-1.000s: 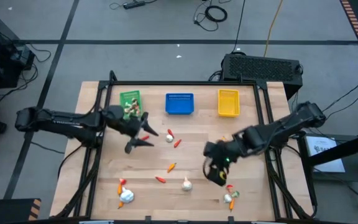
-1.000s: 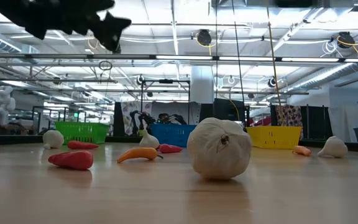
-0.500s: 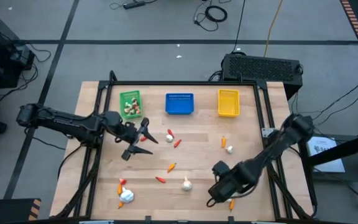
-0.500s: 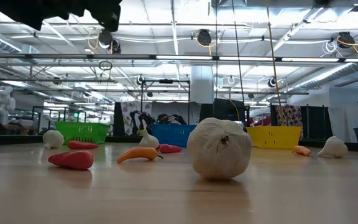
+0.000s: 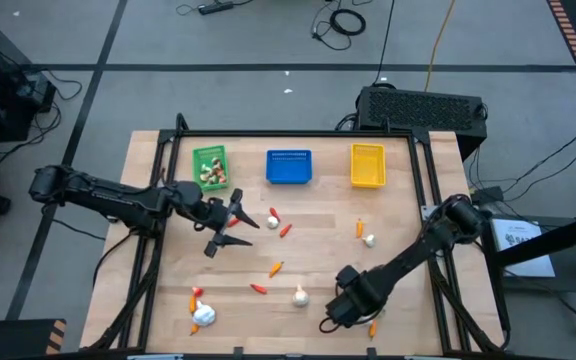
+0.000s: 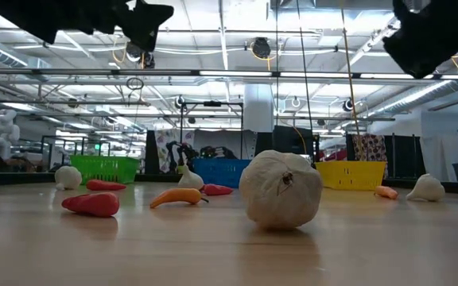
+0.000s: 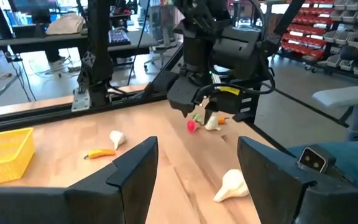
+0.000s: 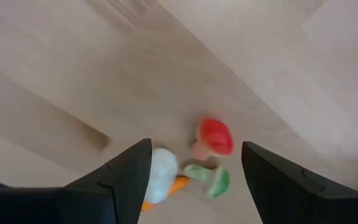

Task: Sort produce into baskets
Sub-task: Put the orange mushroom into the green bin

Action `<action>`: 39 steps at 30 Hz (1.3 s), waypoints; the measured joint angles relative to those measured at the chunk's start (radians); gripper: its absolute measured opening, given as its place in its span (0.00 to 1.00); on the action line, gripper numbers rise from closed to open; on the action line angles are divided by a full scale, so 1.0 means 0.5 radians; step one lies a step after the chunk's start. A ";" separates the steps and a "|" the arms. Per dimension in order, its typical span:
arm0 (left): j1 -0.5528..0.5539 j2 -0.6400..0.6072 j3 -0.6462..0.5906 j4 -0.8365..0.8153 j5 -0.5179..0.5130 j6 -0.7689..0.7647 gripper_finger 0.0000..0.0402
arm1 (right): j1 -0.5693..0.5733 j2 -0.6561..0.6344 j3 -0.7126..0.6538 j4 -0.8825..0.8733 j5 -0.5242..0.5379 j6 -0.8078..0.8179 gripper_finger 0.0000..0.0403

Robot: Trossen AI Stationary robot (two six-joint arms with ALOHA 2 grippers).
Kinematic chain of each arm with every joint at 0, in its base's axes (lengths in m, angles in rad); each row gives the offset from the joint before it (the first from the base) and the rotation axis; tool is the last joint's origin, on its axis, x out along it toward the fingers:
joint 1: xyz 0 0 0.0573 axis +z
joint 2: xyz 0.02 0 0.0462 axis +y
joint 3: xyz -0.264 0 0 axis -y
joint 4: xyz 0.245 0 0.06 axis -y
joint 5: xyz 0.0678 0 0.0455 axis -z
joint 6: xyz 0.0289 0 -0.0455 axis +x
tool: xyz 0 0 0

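Note:
The green basket (image 5: 209, 160), blue basket (image 5: 289, 167) and yellow basket (image 5: 367, 165) stand in a row at the table's far edge; the green one holds a few pieces. Produce lies scattered on the wood: a white bulb (image 5: 300, 295), an orange piece (image 5: 276, 268), red pieces (image 5: 258, 288). My right gripper (image 5: 348, 312) (image 8: 194, 149) is open and points down over a small cluster near the front right: a red-capped piece (image 8: 216, 135), a green piece (image 8: 213, 179) and a white bulb (image 8: 161, 180). My left gripper (image 5: 232, 226) (image 7: 197, 146) hangs open above the table's left-middle, holding nothing.
More produce lies near the front left (image 5: 203, 314), near the middle (image 5: 274, 221) and at the right (image 5: 368, 240). In the low view a large white bulb (image 6: 281, 189) sits closest. A black box (image 5: 423, 108) stands beyond the far right corner.
My right gripper has swung toward the table's near edge and come down, tipping from slanted to pointing nearly straight down over the cluster at the front right. My left gripper has drifted a little away from the green basket and rolled slightly. Both stay open.

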 joint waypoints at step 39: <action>0.000 0.073 0.000 0.075 -0.001 0.051 0.57 | -0.292 -0.001 -0.137 0.300 0.565 -0.544 0.15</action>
